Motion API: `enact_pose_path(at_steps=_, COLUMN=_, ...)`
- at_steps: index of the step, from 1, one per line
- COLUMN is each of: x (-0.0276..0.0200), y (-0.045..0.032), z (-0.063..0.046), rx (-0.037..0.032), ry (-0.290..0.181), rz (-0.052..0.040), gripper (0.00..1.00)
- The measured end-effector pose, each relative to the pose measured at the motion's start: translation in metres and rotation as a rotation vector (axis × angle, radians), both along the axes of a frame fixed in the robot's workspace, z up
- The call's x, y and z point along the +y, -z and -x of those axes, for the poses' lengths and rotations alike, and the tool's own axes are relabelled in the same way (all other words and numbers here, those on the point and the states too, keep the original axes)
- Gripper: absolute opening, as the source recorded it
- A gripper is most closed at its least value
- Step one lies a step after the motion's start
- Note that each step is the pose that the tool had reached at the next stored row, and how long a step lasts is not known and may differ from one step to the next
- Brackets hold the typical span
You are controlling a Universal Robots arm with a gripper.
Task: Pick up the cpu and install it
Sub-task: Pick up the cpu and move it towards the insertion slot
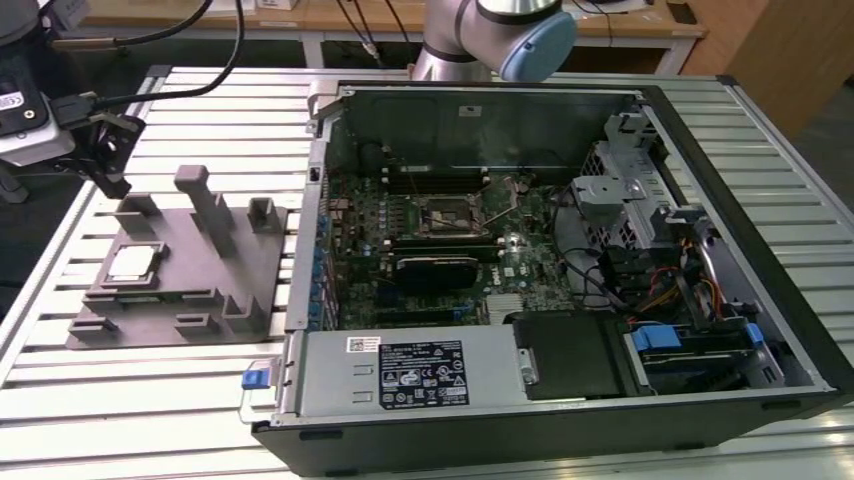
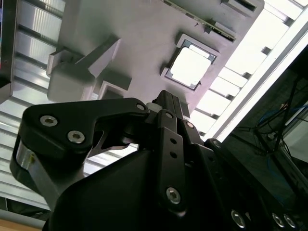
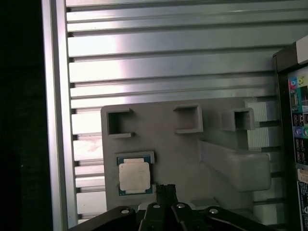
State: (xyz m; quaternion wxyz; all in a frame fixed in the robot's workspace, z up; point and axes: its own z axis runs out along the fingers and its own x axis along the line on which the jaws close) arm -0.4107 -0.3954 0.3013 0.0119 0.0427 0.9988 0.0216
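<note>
The small, flat, square cpu with a pale silvery top (image 1: 131, 263) lies in a recess of the grey plastic fixture with upright posts (image 1: 187, 275), on the ribbed aluminium worktop (image 1: 134, 390) at the exterior view's left. The black gripper (image 3: 165, 188) hangs over the fixture near the cpu, its jaws closed and empty.

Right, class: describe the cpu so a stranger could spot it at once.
Find the open computer case; on the exterior view's left of it sits a grey fixture. In its square recess lies the cpu, the only flat, silvery square among grey upright posts.
</note>
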Motion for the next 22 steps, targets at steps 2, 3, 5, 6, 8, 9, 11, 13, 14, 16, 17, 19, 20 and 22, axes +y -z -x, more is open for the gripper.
enact_pose_path(at_steps=2, x=-0.0008, y=0.0028, z=0.002, rx=-0.0001, ry=0.000, rz=-0.0001, gripper=0.11)
enact_pose_path(at_steps=3, x=-0.0011, y=0.0041, z=0.002, rx=-0.0002, ry=0.000, rz=-0.0001, gripper=0.11)
enact_pose_path(at_steps=5, x=-0.0016, y=0.0070, z=0.004, rx=0.0000, ry=0.000, rz=0.0000, gripper=0.11)
enact_pose_path(at_steps=6, x=-0.0019, y=0.0085, z=0.005, rx=0.0000, ry=0.000, rz=0.0001, gripper=0.11)
enact_pose_path(at_steps=8, x=-0.0024, y=0.0117, z=0.006, rx=0.0002, ry=0.000, rz=0.0001, gripper=0.11)
enact_pose_path(at_steps=9, x=-0.0027, y=0.0133, z=0.007, rx=0.0001, ry=0.000, rz=0.0001, gripper=0.11)
enact_pose_path(at_steps=11, x=-0.0032, y=0.0163, z=0.009, rx=0.0001, ry=0.000, rz=0.0000, gripper=0.11)
enact_pose_path(at_steps=13, x=-0.0037, y=0.0193, z=0.010, rx=0.0000, ry=0.000, rz=0.0000, gripper=0.11)
enact_pose_path(at_steps=14, x=-0.0039, y=0.0208, z=0.011, rx=0.0002, ry=0.000, rz=0.0000, gripper=0.11)
enact_pose_path(at_steps=16, x=-0.0042, y=0.0239, z=0.013, rx=0.0004, ry=0.000, rz=0.0000, gripper=0.11)
enact_pose_path(at_steps=17, x=-0.0044, y=0.0254, z=0.013, rx=0.0005, ry=0.000, rz=0.0001, gripper=0.11)
enact_pose_path(at_steps=19, x=-0.0047, y=0.0283, z=0.015, rx=0.0007, ry=0.000, rz=0.0000, gripper=0.11)
enact_pose_path(at_steps=20, x=-0.0048, y=0.0297, z=0.016, rx=0.0008, ry=0.000, rz=0.0000, gripper=0.11)
enact_pose_path(at_steps=22, x=-0.0051, y=0.0326, z=0.017, rx=0.0009, ry=0.000, rz=0.0000, gripper=0.11)
